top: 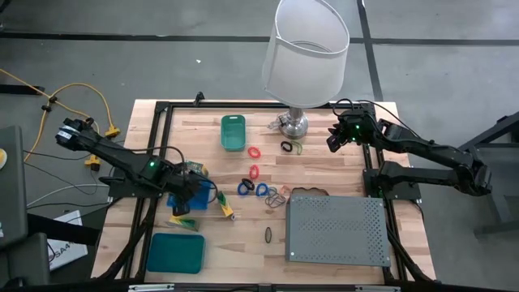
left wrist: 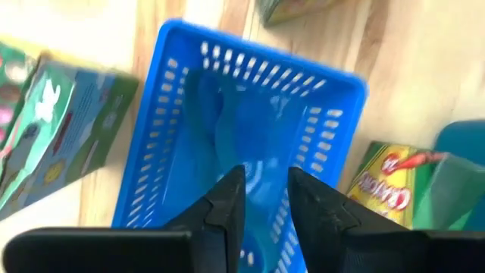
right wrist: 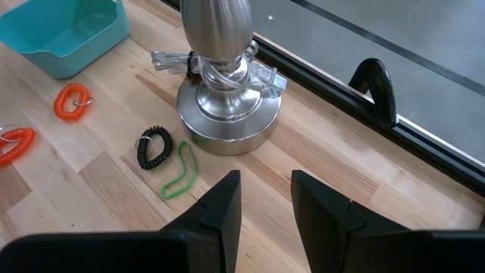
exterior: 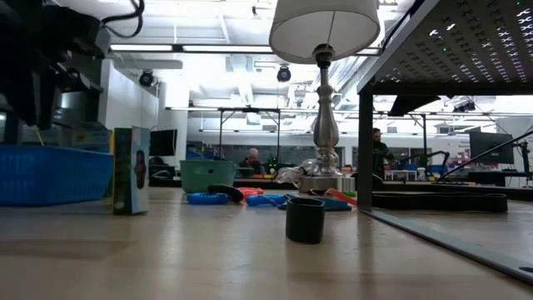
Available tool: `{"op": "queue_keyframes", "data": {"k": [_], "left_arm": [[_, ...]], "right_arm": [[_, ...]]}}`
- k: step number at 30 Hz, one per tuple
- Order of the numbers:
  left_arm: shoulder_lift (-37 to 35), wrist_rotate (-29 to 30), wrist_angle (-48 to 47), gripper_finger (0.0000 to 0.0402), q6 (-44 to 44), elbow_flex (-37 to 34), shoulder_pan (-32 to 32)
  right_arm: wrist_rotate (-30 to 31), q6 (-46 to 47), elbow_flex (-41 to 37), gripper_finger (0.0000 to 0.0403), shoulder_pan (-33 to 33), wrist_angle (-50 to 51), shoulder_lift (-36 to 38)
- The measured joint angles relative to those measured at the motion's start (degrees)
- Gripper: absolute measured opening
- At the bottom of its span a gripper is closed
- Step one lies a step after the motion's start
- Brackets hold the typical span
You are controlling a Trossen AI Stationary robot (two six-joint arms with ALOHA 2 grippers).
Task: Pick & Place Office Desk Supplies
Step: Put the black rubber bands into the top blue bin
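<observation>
The left pincer [left wrist: 265,199] is hanging over the blue basket [left wrist: 227,136], fingers slightly parted and empty (likely just after a drop). Farther off, coiled rings [top: 254,172] are lying mid-surface, while the right pincer [right wrist: 265,203] is waiting parted near the lamp [right wrist: 227,98].

Robotics lab or workshop, big open hall. Wooden table [top: 243,174] sat in a black metal frame [top: 162,113] on grey concrete floor [top: 122,49], yellow cable [top: 85,93] trailing beside the table's left edge. Beyond the table, past the lamp [exterior: 323,100], were more workbenches with monitors [exterior: 491,148], other black frames, exposed ceiling with strip lights, and people seated and standing at benches [exterior: 252,158] well behind the lamp
</observation>
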State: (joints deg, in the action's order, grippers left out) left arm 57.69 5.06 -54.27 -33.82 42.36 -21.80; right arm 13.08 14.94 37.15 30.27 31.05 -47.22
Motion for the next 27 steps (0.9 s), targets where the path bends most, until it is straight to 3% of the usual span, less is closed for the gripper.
{"op": "queue_keyframes", "data": {"k": [6,16,27], "left_arm": [[-0.1,0.1,6.3,0.0095,2.6,2.7,1.7],[0.4,5.6,10.0,0.0095,19.3,11.5,7.5],[11.9,3.8,26.0,0.0095,24.7,11.6,9.4]], "right_arm": [[0.0,0.0,0.0,0.0105,0.0,0.0,0.0],[0.0,0.0,0.0,0.0105,0.0,0.0,0.0],[0.0,0.0,0.0,0.0105,0.0,0.0,0.0]]}}
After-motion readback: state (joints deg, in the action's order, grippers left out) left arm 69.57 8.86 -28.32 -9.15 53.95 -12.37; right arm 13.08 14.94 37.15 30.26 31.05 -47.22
